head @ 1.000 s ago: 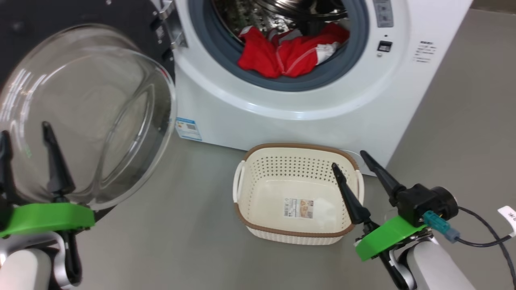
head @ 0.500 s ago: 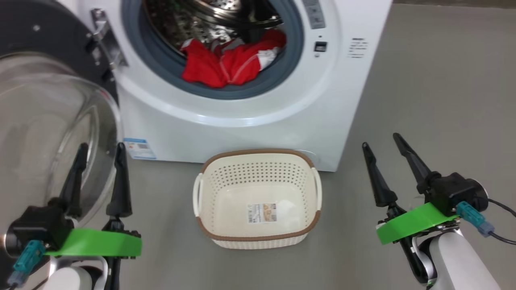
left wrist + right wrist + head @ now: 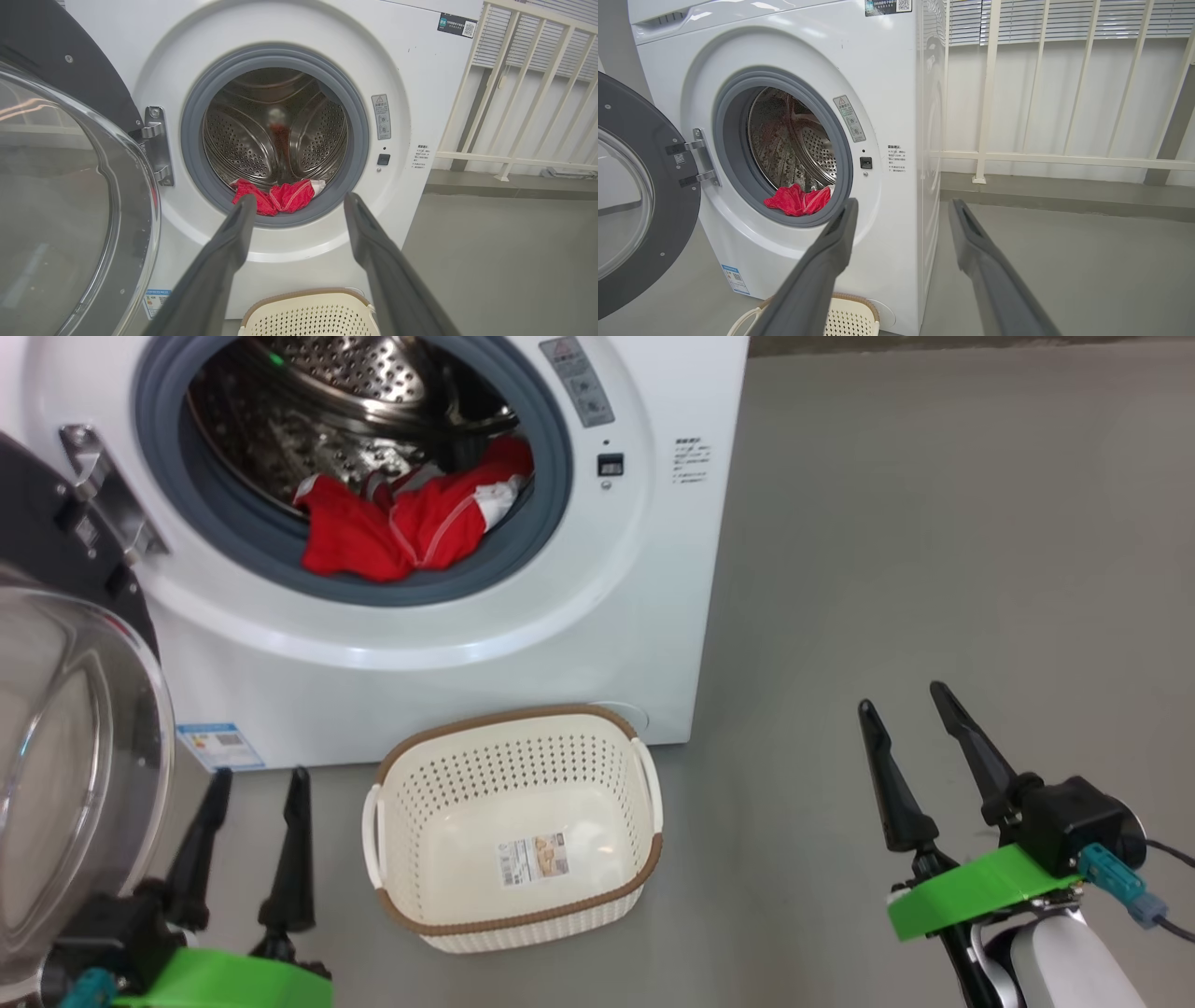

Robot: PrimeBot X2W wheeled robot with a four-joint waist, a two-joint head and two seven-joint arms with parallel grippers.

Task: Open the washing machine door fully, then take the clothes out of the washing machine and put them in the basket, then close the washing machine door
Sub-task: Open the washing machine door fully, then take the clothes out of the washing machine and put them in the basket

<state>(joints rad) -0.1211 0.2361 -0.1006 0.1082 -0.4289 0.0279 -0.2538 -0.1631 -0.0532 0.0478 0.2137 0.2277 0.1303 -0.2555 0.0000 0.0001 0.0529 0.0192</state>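
The white washing machine (image 3: 420, 653) stands with its round door (image 3: 65, 747) swung wide open to the left. Red clothes (image 3: 401, 527) with white trim lie at the front lip of the steel drum (image 3: 275, 135), also seen as red clothes (image 3: 275, 198) and red clothes (image 3: 798, 200). The cream basket (image 3: 513, 887) sits empty on the floor in front of the machine. My left gripper (image 3: 257, 784) is open, low at the left beside the door glass. My right gripper (image 3: 901, 695) is open over bare floor, right of the machine.
Grey floor (image 3: 934, 569) stretches to the right of the machine. A white railing (image 3: 1064, 158) and blinds stand behind it. A cable (image 3: 1167, 924) trails from my right wrist. The open door's glass bowl (image 3: 56, 210) bulges out close to my left arm.
The head camera has swung to the right, so machine, basket and door slide left in its view. Both grippers stay open and hold nothing.
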